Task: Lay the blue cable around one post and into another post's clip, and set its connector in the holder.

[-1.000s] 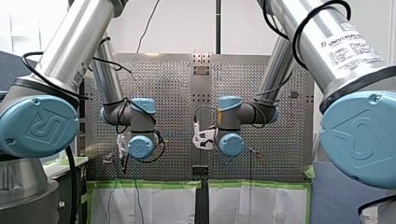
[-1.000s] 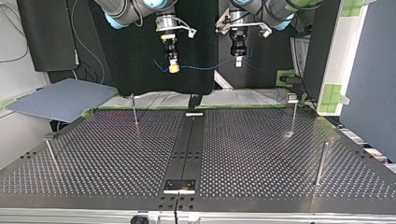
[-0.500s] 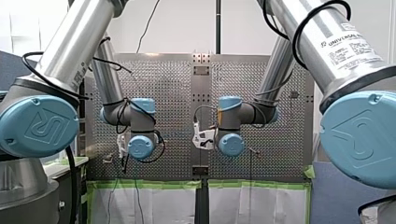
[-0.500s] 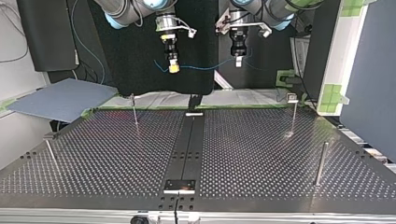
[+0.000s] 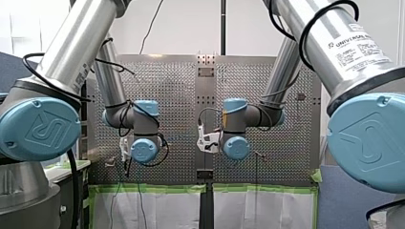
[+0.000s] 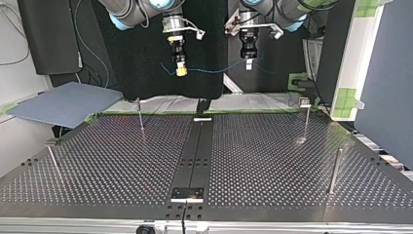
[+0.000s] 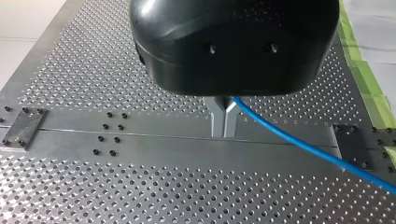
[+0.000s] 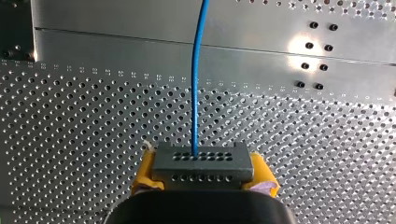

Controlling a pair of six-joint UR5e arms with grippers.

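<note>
Cable (image 8: 199, 70) thin, blue; left hand (image 7: 224, 133) pinches it, right hand (image 8: 203, 171) clamps grey perforated connector (image 8: 201, 162).

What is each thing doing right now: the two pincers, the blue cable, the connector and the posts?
left pincer: shut on the blue cable.
right pincer: shut on the connector.
blue cable: strung in the air between the pincers, round no post.
connector: gripped, not set down.
posts: upright, bare.
</note>
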